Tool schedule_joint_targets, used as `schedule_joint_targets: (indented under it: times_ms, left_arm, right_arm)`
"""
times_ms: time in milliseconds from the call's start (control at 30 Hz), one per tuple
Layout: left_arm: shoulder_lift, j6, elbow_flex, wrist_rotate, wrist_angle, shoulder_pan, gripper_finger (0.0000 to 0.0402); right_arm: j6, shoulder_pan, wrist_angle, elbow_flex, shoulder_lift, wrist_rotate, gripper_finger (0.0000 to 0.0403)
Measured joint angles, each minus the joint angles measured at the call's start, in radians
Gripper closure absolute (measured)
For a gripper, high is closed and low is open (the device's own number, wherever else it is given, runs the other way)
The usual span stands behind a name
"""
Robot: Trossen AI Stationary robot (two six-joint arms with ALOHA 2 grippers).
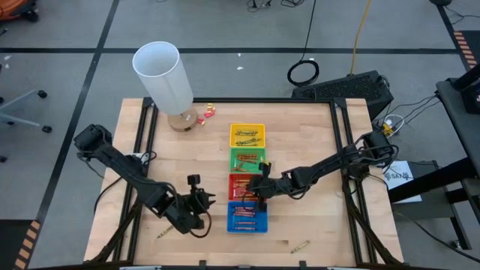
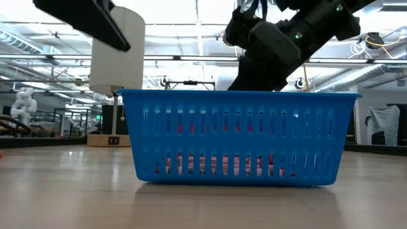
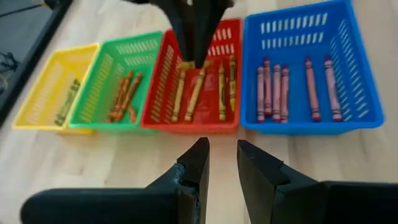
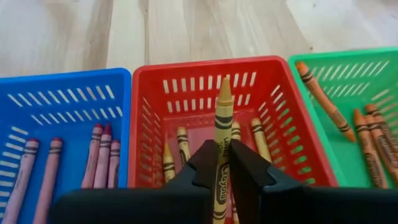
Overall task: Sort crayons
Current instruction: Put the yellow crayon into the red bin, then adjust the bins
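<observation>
Holding: my right gripper (image 4: 222,163) pinches a yellow crayon (image 4: 222,137) over the red tray (image 4: 155,81).
Left gripper (image 3: 222,163): slightly parted, empty.
Risk: early release bounces it out.

The right gripper (image 4: 222,163) pinches a thin stick, while the left gripper (image 3: 222,163) hangs empty, fingers slightly apart.

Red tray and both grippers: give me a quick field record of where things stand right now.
right gripper: over the red tray, shut on a yellow crayon
left gripper: empty, jaws slightly apart, to the left of the trays
red tray contents: several yellow crayons
blue tray: pink crayons
green tray: orange crayons
loose crayons on table: two, near the front edge
</observation>
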State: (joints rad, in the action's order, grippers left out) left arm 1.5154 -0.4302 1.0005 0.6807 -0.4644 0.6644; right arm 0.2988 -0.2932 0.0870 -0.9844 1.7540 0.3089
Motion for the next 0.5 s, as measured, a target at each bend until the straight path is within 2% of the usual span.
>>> schedule_joint_targets:
  times_ms: [300, 500]
  left_arm:
    - [0.001, -0.164, -0.084, 0.01, 0.024, 0.045, 0.0322]
    - [-0.023, -0.263, -0.084, -0.01, -0.005, 0.089, 0.0322]
  right_arm:
    - [0.022, 0.0, 0.008, 0.0, 0.0, -0.033, 0.0317]
    - [-0.019, -0.008, -0.026, -0.01, -0.062, -0.053, 0.0296]
